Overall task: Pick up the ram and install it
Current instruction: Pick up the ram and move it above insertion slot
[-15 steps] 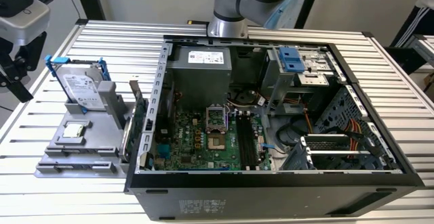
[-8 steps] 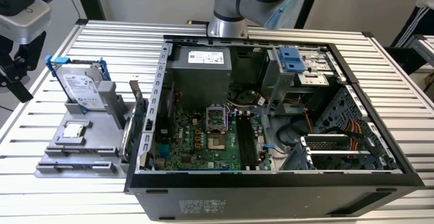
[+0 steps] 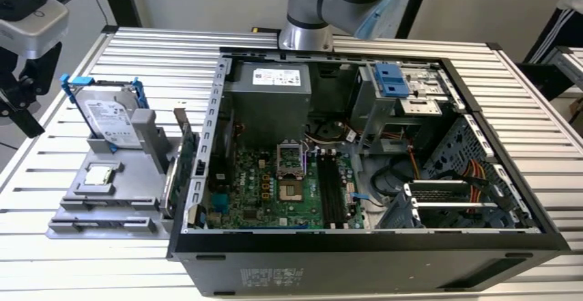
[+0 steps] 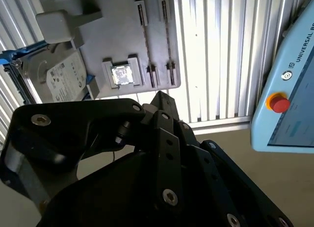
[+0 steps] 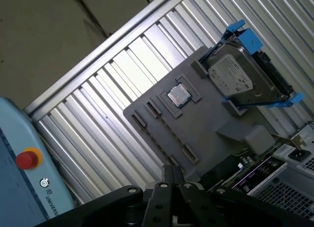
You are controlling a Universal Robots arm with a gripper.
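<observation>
The gripper (image 5: 169, 174) hung with its fingertips pressed together, closed on themselves rather than on any part. Just beyond the tips lay the grey fixture (image 5: 206, 124), with the two long slotted holders nearest and the processor chip (image 5: 178, 96) and the hard drive (image 5: 245, 75) farther off. Past the fixture's far edge stood dark boards (image 5: 245, 163) on edge. Whether one was the ram, I could not tell.

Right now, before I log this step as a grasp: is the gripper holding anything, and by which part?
Nothing that shows: the gripper is shut with nothing between its fingertips, and it hangs above the grey tray.
</observation>
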